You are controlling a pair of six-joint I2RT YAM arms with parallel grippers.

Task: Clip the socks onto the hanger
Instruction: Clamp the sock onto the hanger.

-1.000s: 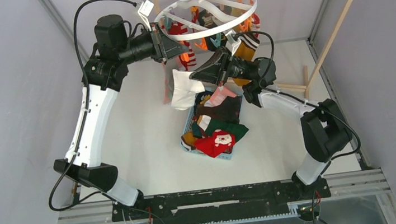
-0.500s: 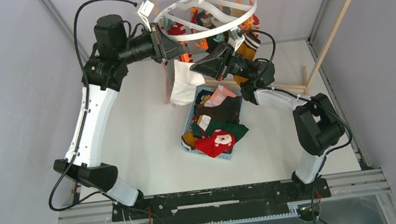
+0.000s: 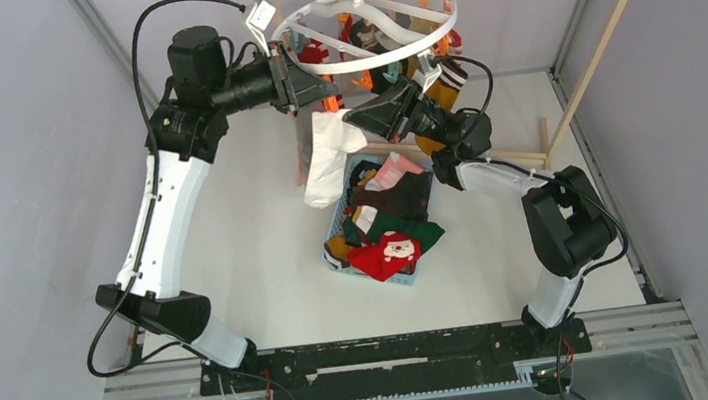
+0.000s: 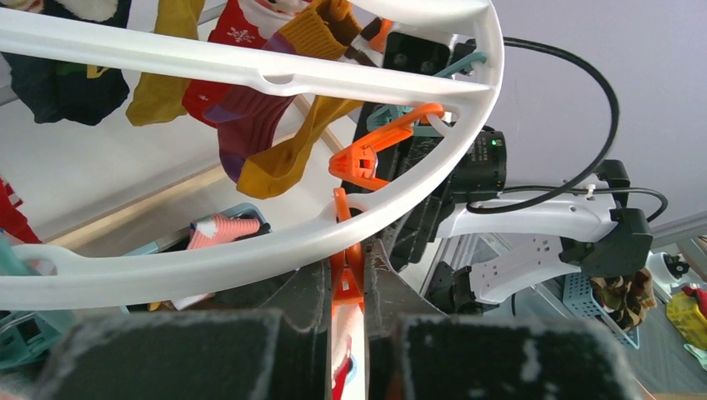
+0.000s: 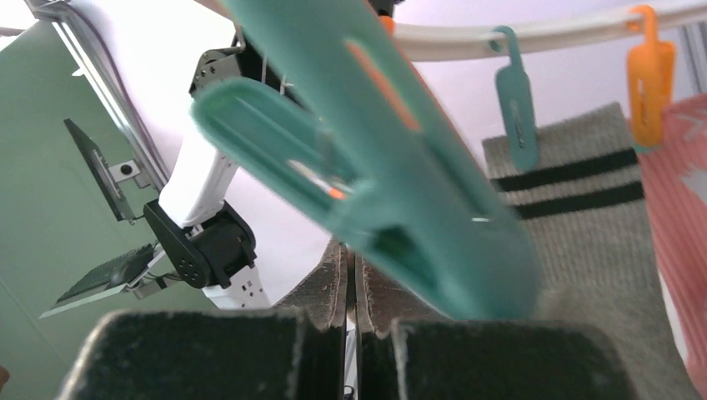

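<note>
Pinching an orange clip [image 4: 346, 282] on the ring of the white hanger [image 4: 208, 62], the left hand [image 3: 317, 87] is gripping it tight, while the right hand [image 3: 352, 120] is closed on a white sock [image 3: 324, 163] dangling just beside that clip, above the desk [image 3: 256, 261].

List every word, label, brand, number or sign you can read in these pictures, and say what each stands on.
No words, brands or numbers can be read in any view.
Printing on the black motor housing: too small to read.
White tag: too small to tell whether it is printed.
Red sock: a Santa face, no lettering.
</note>
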